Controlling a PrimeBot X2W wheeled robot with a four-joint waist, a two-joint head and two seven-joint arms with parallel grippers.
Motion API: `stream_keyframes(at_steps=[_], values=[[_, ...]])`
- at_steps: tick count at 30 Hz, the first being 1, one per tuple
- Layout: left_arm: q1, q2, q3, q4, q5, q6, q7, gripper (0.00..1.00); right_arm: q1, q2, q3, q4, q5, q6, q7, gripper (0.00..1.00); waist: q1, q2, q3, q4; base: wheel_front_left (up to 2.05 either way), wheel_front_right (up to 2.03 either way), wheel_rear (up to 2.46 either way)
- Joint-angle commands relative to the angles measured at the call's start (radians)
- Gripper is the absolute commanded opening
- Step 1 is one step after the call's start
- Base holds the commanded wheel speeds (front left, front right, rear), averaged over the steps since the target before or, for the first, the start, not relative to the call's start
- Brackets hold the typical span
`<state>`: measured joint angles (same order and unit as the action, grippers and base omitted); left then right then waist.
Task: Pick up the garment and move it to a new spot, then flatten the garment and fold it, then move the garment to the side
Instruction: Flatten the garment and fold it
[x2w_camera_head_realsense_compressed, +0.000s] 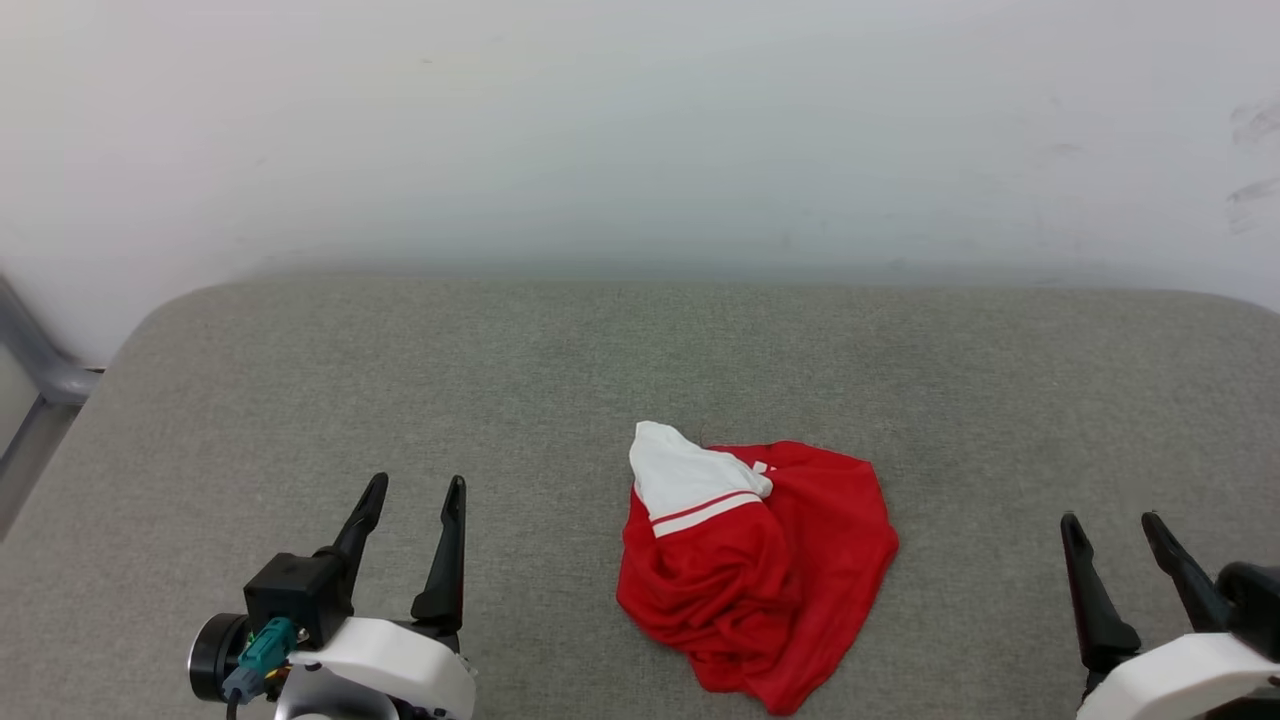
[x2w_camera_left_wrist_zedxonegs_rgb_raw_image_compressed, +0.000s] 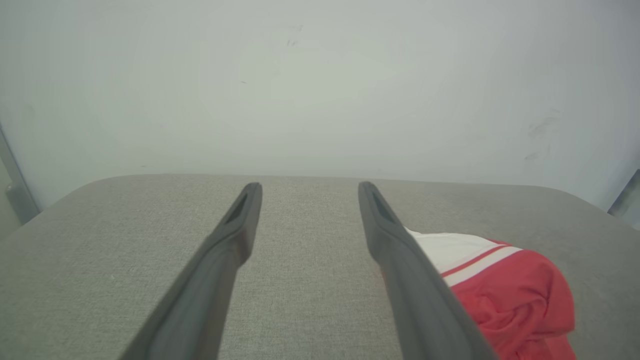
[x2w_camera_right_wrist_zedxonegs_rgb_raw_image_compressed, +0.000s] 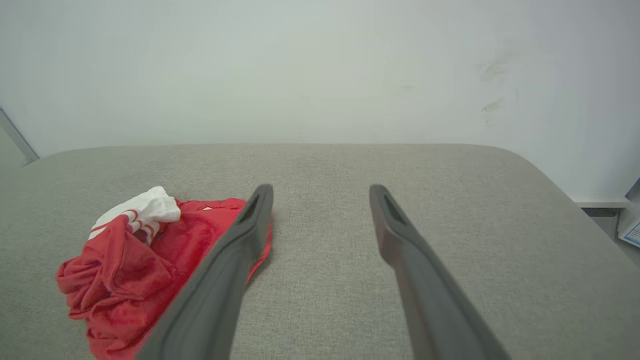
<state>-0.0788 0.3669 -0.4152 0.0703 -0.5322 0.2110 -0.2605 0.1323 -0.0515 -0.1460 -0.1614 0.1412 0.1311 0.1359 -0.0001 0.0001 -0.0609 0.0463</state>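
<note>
Two grippers with long black fingers hover low over a wide grey woven-fabric padded surface (x2w_camera_head_realsense_compressed: 400, 380), one at each near corner of the head view. The left gripper (x2w_camera_head_realsense_compressed: 417, 482) sits at the lower left, fingers pointing away toward the pale, faintly scuffed wall (x2w_camera_head_realsense_compressed: 640, 120). Its jaws are spread wide and nothing is between them. The right gripper (x2w_camera_head_realsense_compressed: 1110, 520) sits at the lower right in the same pose, jaws equally wide and empty.

Between them, well apart from either, lies the garment (x2w_camera_head_realsense_compressed: 770, 570), a soft red jersey with a white panel and white striped trim. It is crumpled into a loose heap on the near middle of the surface, slightly right of centre. The white panel is bunched at the heap's far left, and red folds trail toward the near edge.

In the left wrist view the heap lies to the right of the spread fingers, partly hidden behind one. In the right wrist view it lies to the left. A grey metal bar (x2w_camera_head_realsense_compressed: 40, 370) stands beside the surface's far left corner.
</note>
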Motion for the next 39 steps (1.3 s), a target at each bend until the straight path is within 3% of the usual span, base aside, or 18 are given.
stream_keyframes(at_steps=[1, 6, 11, 20, 32, 33, 34, 39], values=[[0.003, -0.001, 0.001, 0.0, 0.007, -0.006, -0.006, 1.0, -0.007, 0.001, -0.016, 0.016, 0.031, -0.001, 0.011, 1.0, 0.0001, -0.0001, 0.004, 0.009, 0.0, 0.0, 0.0], [-0.015, -0.009, -0.002, -0.001, 0.015, -0.018, -0.006, 1.0, -0.059, 0.001, -0.029, 0.069, 0.073, -0.001, 0.088, 1.0, 0.0001, -0.0001, 0.02, 0.037, 0.0, 0.0, 0.0], [-0.031, -0.026, -0.002, -0.006, 0.031, -0.032, -0.006, 1.0, -0.159, -0.002, 0.006, 0.13, 0.1, -0.001, 0.277, 1.0, 0.0001, -0.0001, 0.05, 0.081, 0.0, 0.0, 0.0], [-0.091, -0.074, 0.006, -0.004, 0.055, -0.08, -0.005, 1.0, -0.439, -0.086, 0.225, 0.217, 0.202, -0.001, 0.599, 1.0, 0.0001, -0.0001, 0.15, 0.172, 0.0, 0.0, 0.0], [-0.126, -0.131, 0.027, 0.033, 0.097, -0.137, -0.005, 1.0, -0.617, -0.167, 0.435, 0.415, 0.277, -0.001, 0.841, 1.0, 0.0001, -0.0001, 0.206, 0.237, 0.0, 0.0, 0.0], [-0.125, -0.135, 0.03, 0.035, 0.1, -0.139, -0.005, 1.0, -0.617, -0.165, 0.438, 0.425, 0.29, -0.001, 0.846, 0.17, 0.0001, -0.0001, 0.205, 0.237, 0.0, 0.0, 0.0], [-0.123, -0.139, 0.035, 0.038, 0.101, -0.142, -0.005, 1.0, -0.625, -0.171, 0.442, 0.423, 0.285, -0.001, 0.836, 0.0, 0.0001, -0.0001, 0.205, 0.236, 0.0, 0.0, 0.0], [-0.1, -0.144, 0.06, 0.052, 0.115, -0.145, -0.005, 1.0, -0.643, -0.182, 0.447, 0.398, 0.298, -0.001, 0.78, 0.0, 0.0001, -0.0001, 0.188, 0.213, 0.0, 0.0, 0.0]])
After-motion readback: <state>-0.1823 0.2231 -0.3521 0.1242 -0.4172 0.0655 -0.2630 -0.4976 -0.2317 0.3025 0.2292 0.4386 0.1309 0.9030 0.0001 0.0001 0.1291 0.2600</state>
